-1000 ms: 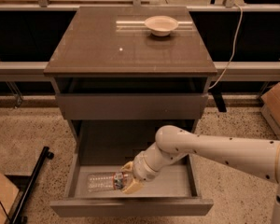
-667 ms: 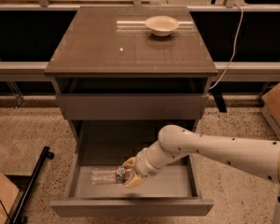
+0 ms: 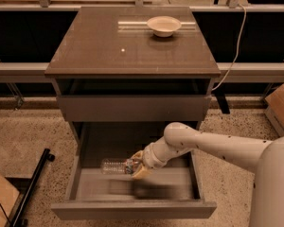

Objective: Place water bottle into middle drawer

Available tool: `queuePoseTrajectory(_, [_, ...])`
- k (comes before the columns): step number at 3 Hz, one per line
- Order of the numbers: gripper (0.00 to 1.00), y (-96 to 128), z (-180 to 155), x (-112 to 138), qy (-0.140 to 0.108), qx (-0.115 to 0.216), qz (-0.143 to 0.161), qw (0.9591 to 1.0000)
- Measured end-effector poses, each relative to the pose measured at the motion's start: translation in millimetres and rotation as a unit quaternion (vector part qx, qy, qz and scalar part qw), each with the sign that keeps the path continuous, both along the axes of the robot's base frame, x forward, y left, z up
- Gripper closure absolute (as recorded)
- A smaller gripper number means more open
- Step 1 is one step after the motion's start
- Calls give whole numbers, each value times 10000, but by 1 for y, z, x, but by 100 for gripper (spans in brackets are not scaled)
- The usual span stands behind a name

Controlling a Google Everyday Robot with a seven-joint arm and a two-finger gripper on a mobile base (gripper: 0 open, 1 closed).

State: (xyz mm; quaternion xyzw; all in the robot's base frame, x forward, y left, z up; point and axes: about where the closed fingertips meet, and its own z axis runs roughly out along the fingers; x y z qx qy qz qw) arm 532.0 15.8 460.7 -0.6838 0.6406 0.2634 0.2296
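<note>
Water bottle (image 3: 116, 165): small, clear, ribbed plastic, lying horizontal, with a coloured label band at its gripper end.
Bottle position: juts out from the gripper toward the view's left, above the pale floor of the middle drawer (image 3: 132, 209).
Gripper (image 3: 136, 167): letting go of the bottle's label end, inside the pulled-out drawer.
White bowl (image 3: 164, 25): on the cabinet's top surface, well above and beyond the gripper.

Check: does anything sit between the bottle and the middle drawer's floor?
Nothing visible does. The pincer is letting go of the bottle on its side above the open drawer, over the left-centre of its floor, with no object seen beneath it.
</note>
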Motion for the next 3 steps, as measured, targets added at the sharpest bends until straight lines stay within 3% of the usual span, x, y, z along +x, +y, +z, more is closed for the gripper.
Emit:
queuePoseTrajectory(2, [3, 10, -45, 23, 360, 290, 109, 9989])
queuePoseTrajectory(3, [0, 10, -46, 24, 364, 299, 100, 9988])
